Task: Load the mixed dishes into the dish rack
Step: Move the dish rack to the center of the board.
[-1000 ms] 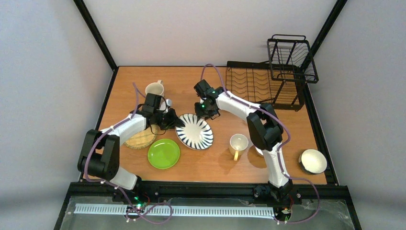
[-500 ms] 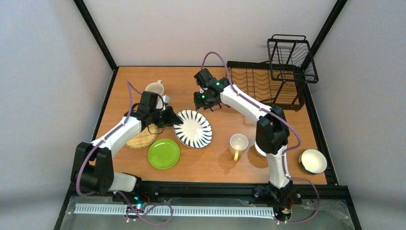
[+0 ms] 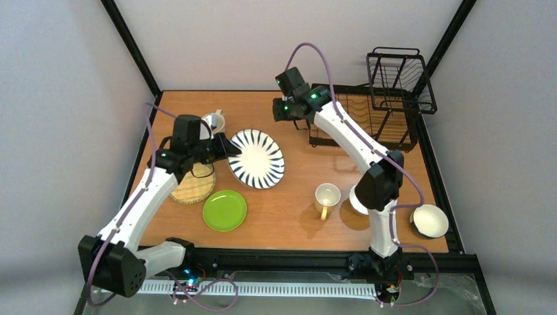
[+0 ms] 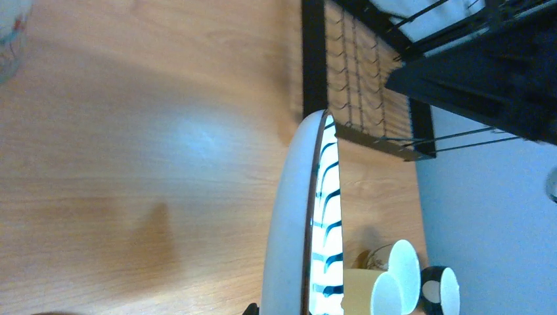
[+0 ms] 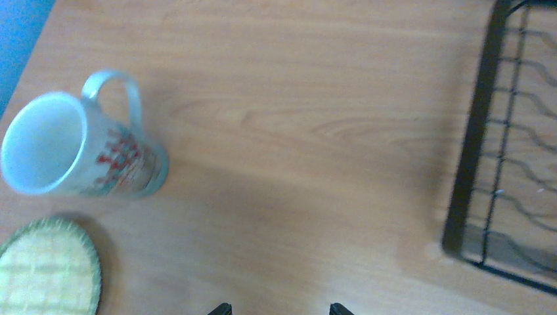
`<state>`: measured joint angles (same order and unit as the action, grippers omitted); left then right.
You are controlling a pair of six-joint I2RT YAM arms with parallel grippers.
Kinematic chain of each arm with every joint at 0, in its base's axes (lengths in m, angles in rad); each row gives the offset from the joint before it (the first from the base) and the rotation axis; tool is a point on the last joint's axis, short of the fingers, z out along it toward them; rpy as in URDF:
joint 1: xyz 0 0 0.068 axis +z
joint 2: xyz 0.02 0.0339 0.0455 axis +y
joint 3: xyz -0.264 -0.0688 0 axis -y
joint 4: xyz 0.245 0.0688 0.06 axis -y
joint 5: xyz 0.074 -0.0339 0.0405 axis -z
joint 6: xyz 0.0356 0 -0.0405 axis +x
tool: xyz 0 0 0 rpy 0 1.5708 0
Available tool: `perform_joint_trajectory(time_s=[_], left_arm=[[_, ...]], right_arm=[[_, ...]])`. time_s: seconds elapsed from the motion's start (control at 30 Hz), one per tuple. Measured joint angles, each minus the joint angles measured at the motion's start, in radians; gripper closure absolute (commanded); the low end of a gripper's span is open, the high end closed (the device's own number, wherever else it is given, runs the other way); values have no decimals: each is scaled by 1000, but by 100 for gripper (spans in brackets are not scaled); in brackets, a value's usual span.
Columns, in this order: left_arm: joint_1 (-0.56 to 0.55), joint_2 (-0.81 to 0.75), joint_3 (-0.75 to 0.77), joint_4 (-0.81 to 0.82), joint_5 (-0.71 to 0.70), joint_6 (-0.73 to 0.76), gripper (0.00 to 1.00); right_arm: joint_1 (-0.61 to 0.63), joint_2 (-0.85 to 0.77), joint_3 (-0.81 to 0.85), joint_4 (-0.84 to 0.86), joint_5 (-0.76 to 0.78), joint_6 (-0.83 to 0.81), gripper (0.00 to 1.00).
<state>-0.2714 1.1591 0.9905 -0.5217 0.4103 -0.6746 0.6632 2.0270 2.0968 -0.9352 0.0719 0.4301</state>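
Two arms reached over the wooden table (image 3: pixel 309 154). The left gripper (image 3: pixel 224 149) was clenched on the left rim of the black-and-white radially striped plate (image 3: pixel 257 159). In the left wrist view that plate (image 4: pixel 294 249) showed edge-on and tilted, its striped face turned to the right. Whether its far rim touched the wood could not be told.

The right gripper (image 3: pixel 282 113) hung with its jaws spread wide and nothing between them. It was over bare wood, just beside the left end of the black wire dish rack (image 3: pixel 358 117). Its own camera showed only the two dark fingertips (image 5: pixel 221 307) at the bottom edge, with the rack's slotted tray (image 5: pixel 502 164) to the right.

No dish stood in the rack. A pale mug with a red pattern (image 3: pixel 211 121) stood upright behind the left gripper. The round woven bamboo plate (image 3: pixel 193 188) lay flat under the left arm, and the lime-green plate (image 3: pixel 224 210) lay just in front of it. A pale yellow mug (image 3: pixel 326 197) stood near the table's middle. A small bowl with a cream inside (image 3: pixel 430 221) sat at the near right corner. One white dish (image 3: pixel 355 205) was partly hidden behind the right arm.
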Motion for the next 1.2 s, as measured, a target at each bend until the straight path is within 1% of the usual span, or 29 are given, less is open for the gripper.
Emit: perform_joint_trajectory(time_s=[0.17, 0.3, 0.37, 0.53, 0.77, 0.93, 1.07, 1.17, 1.2], left_arm=[[0, -80, 55, -34, -21, 0, 100], [0, -124, 71, -58, -25, -1, 100], [0, -138, 77, -71, -26, -1, 100], [0, -166, 86, -87, -34, 0, 100], [0, -179, 119, -108, -40, 16, 100], [0, -182, 123, -108, -40, 31, 100], [0, -182, 123, -108, -41, 51, 100], [0, -182, 123, -108, -42, 62, 100], [0, -182, 123, -108, -42, 66, 100]], right_arm=[[-82, 70, 93, -16, 46, -9, 14], [-149, 174, 166, -37, 79, -24, 14], [-178, 232, 200, -48, 97, -31, 12], [-230, 336, 243, -67, 135, -60, 10], [-254, 404, 288, -66, 174, -97, 10], [-255, 444, 315, -51, 175, -113, 12], [-255, 481, 319, -37, 166, -120, 17], [-255, 510, 321, -34, 155, -125, 26], [-255, 520, 325, -34, 152, -127, 32]])
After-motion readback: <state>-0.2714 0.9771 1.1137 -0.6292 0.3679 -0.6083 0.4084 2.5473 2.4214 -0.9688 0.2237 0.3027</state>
